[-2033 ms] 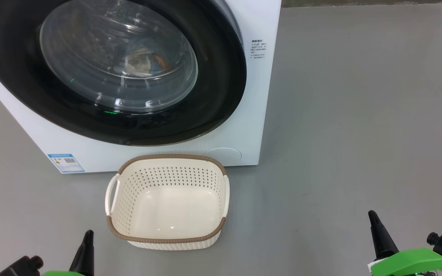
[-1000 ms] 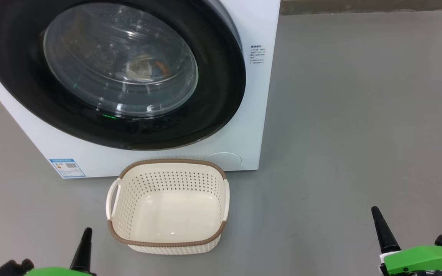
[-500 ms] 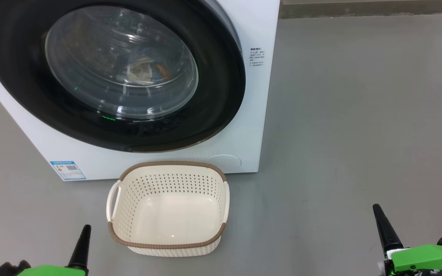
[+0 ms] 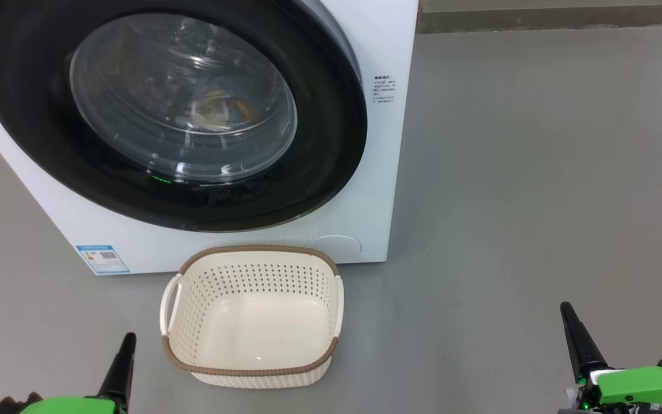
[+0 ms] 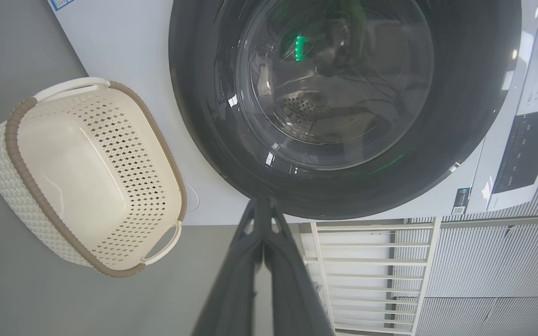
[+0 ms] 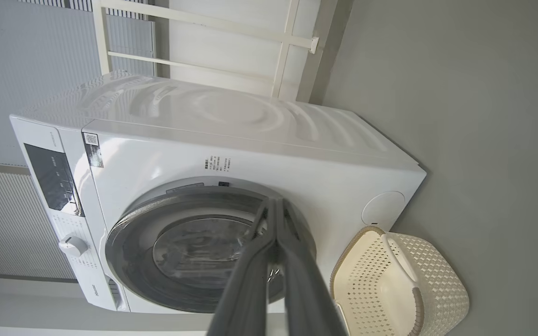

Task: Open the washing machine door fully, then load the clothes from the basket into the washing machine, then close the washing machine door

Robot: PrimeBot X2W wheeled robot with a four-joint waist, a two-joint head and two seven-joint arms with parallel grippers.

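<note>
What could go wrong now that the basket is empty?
1. The door looks closed over the clothes, but no latch can be seen. If it hasn't clicked, it might swing open.
2. The basket sits right in front of the washer, close to the shut left gripper. Rolling forward could knock it.

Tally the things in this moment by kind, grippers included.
Washing machine: 1
Washing machine door: 1
Basket: 1
Clothes bundle, behind the door glass: 1
Grippers: 2 (left gripper, right gripper)
Total: 6
</note>
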